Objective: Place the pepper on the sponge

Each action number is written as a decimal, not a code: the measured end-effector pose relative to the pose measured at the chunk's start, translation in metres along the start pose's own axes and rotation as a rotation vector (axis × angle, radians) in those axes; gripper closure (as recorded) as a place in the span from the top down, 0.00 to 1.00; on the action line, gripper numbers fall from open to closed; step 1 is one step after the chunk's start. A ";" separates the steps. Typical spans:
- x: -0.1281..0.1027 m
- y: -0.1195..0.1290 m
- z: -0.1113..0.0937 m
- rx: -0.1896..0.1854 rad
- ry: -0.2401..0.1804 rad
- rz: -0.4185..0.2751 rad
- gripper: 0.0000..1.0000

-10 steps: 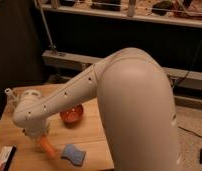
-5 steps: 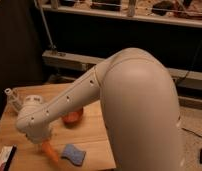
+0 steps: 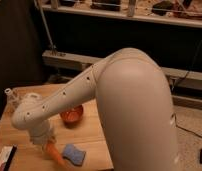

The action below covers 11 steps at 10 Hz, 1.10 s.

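Observation:
My gripper (image 3: 47, 144) hangs at the lower left of the wooden table (image 3: 96, 132), at the end of the white arm that reaches in from the right. It is shut on the orange pepper (image 3: 55, 153), which sticks out below it with its pointed end down and to the right. The blue-grey sponge (image 3: 73, 154) lies flat on the table just right of the pepper's tip. The two are close together, but I cannot tell whether they touch. My wrist hides the pepper's upper end.
An orange-red bowl (image 3: 71, 116) stands on the table behind the sponge. A clear bottle (image 3: 12, 98) stands at the table's far left. A flat packet (image 3: 4, 159) lies at the front left corner. Dark shelving runs along the back.
My gripper has carried the pepper down and to the right, from left of the sponge to right beside it. The sponge and bowl have stayed where they were.

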 end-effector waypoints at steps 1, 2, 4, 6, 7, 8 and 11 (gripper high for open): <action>0.000 -0.001 0.001 0.003 0.020 -0.002 0.20; -0.001 -0.003 0.004 0.003 0.047 0.001 0.20; 0.000 -0.004 0.009 0.000 0.066 0.008 0.20; 0.005 -0.004 0.014 -0.005 0.076 0.024 0.20; 0.009 -0.004 0.017 -0.010 0.077 0.035 0.20; 0.015 -0.005 0.020 -0.015 0.080 0.046 0.20; 0.031 -0.006 0.026 -0.027 0.090 0.071 0.20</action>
